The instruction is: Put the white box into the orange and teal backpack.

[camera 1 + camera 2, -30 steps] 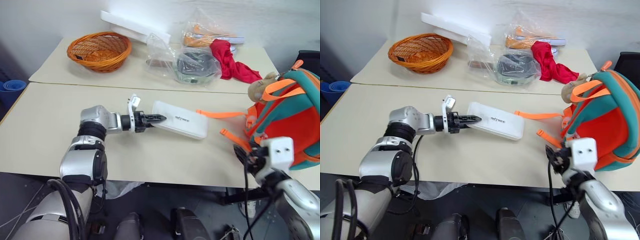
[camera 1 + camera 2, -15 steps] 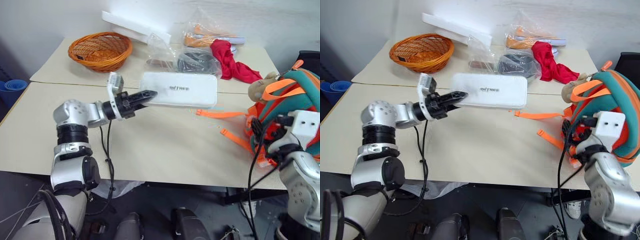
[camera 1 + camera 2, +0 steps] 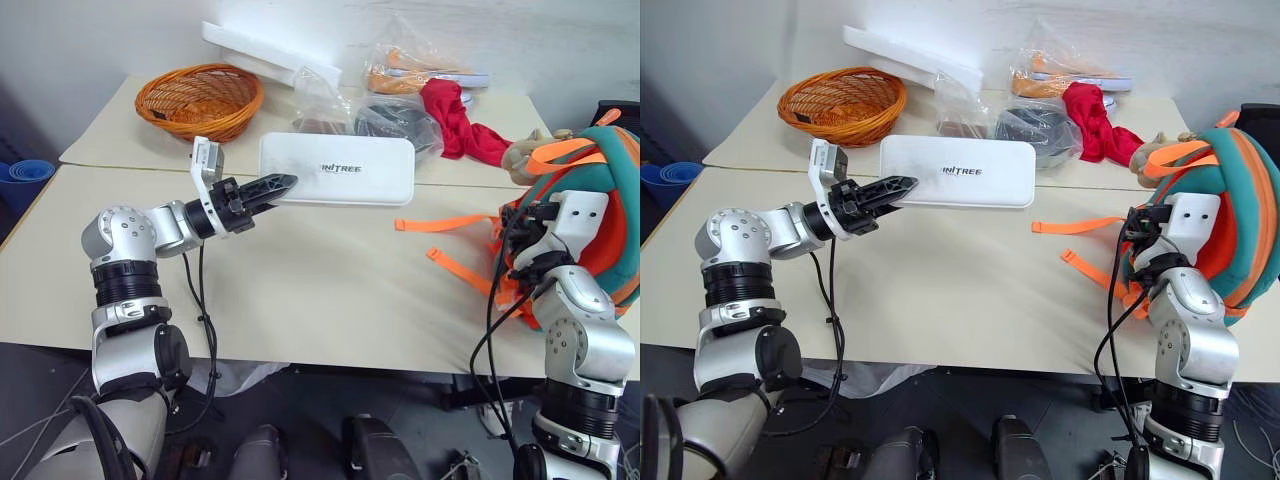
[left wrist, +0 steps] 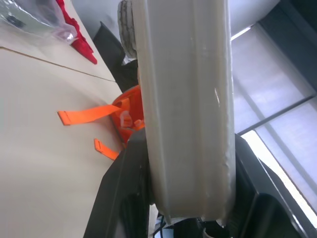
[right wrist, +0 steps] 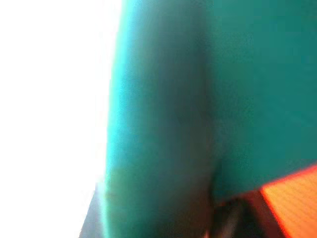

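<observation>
Your left gripper (image 3: 272, 186) is clamped on the short end of the white box (image 3: 340, 170), holding it clear of the table (image 3: 300, 290) with its lettered face toward the head camera. In the left wrist view the box (image 4: 185, 99) sits edge-on between the two black fingers (image 4: 124, 193). The orange and teal backpack (image 3: 600, 215) stands at the 3 o'clock edge of the table, well apart from the box, with orange straps (image 3: 445, 222) trailing toward the centre. Your right gripper (image 3: 520, 235) is pressed against the backpack's front; you cannot tell whether its fingers grasp fabric. A woven basket (image 3: 200, 98) sits at 11 o'clock and a red cloth (image 3: 455, 120) at 1 o'clock.
</observation>
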You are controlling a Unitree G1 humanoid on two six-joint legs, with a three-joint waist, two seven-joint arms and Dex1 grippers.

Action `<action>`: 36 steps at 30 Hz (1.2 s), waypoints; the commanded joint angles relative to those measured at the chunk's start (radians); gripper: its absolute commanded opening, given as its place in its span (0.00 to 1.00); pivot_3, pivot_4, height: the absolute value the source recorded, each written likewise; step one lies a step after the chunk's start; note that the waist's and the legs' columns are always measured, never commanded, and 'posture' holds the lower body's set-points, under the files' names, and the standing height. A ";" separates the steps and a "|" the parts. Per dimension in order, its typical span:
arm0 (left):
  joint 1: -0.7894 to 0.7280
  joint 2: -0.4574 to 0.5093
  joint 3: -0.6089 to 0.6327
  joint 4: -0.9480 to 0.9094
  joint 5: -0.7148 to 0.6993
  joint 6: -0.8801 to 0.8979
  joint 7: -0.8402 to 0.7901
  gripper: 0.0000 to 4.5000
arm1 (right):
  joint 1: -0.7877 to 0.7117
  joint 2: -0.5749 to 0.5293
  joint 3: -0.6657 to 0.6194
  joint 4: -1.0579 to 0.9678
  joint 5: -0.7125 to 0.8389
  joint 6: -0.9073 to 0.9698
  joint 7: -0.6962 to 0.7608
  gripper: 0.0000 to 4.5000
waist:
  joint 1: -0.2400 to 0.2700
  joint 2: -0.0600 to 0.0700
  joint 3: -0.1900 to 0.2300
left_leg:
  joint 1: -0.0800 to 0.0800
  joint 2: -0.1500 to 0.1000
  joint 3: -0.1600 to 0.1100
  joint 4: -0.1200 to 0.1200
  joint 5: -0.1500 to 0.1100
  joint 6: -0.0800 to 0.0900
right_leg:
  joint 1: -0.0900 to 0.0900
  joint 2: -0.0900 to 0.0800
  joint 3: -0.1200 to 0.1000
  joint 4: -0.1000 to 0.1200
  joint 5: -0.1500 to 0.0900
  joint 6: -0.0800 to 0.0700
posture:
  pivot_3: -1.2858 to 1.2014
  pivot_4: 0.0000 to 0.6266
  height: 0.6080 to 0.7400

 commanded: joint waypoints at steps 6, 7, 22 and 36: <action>-0.028 0.050 -0.029 -0.055 -0.003 -0.221 -0.073 0.32 | 0.091 -0.186 0.108 -0.243 0.289 0.070 0.441 0.01 | 0.002 0.001 0.001 | 0.000 0.001 0.000 -0.001 0.000 0.000 | 0.000 0.001 0.000 -0.001 0.000 0.000 | 0.52 0.24 1.00; -0.021 0.051 -0.046 -0.080 0.007 -0.286 -0.104 0.32 | 0.114 -0.219 0.110 -0.288 0.332 0.087 0.487 0.01 | 0.004 0.001 0.001 | 0.000 0.001 0.000 -0.001 0.000 0.000 | 0.000 0.001 0.000 -0.001 0.000 0.000 | 0.52 0.24 1.00; 0.017 0.034 -0.127 -0.208 -0.064 -0.400 -0.243 0.32 | 0.366 -0.651 -0.322 -0.423 1.198 0.368 0.673 0.01 | 0.008 0.000 0.001 | -0.001 0.001 -0.004 0.000 -0.003 0.007 | 0.003 -0.001 0.004 -0.004 0.000 0.000 | 0.52 0.24 1.00; 0.057 0.076 -0.444 -0.172 0.199 -0.806 -0.470 0.32 | 0.397 -0.694 -0.343 -0.327 1.174 0.371 0.639 0.01 | 0.009 0.000 0.002 | -0.001 0.000 -0.004 0.001 -0.003 0.007 | 0.004 -0.001 0.006 -0.005 0.000 0.000 | 0.52 0.24 1.00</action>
